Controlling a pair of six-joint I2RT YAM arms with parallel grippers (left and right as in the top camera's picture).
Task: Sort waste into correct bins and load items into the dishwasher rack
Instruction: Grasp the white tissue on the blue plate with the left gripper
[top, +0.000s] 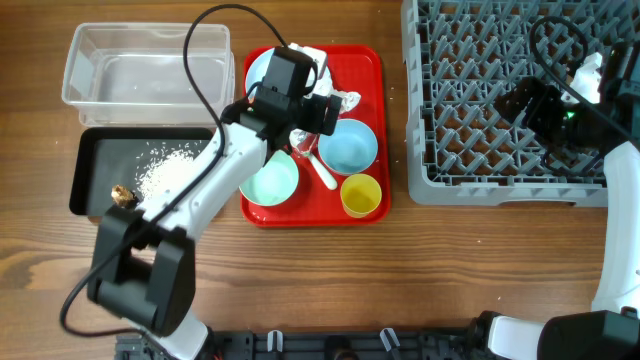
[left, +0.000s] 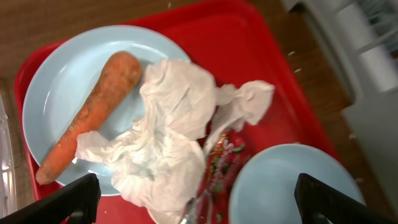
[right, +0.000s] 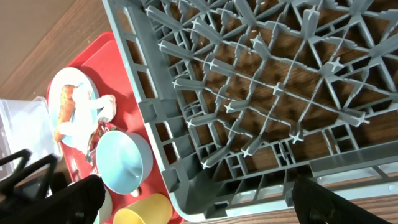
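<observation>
Although the loose rice (top: 165, 172) and the small brown lump (top: 123, 194) already lie in the black tray (top: 100, 160) near the worktop's left edge, the task looks only begun. The clear tub (top: 145, 65), just behind that tray toward the far left corner, seems to hold no waste. To the right, in the middle of the worktop, the red serving tray (top: 375, 60) carries everything else. The left gripper (left: 199, 202) hovers over the tray's far left part with its fingers spread wide and nothing between them. Below it the carrot (left: 93, 112) lies slantwise on the plate (left: 68, 81), and the crumpled napkins (left: 168, 124) spill off the plate's right side onto the tray, partly covering the shiny red wrapper (left: 221, 155). One bowl (top: 272, 180) sits at the tray's near left, the other bowl (top: 348, 146) toward its right edge, with the white spoon (top: 325, 172) between them and the yellow cup (top: 361, 194) at the near right corner. At the far right corner of the worktop the dishwasher rack (top: 500, 185) shows only bare pegs, and the right gripper (top: 530, 105) hangs over it, also wide and holding nothing. By my reading, the napkins, wrapper and carrot are yet to be binned, and all five dishes are yet to be racked.
</observation>
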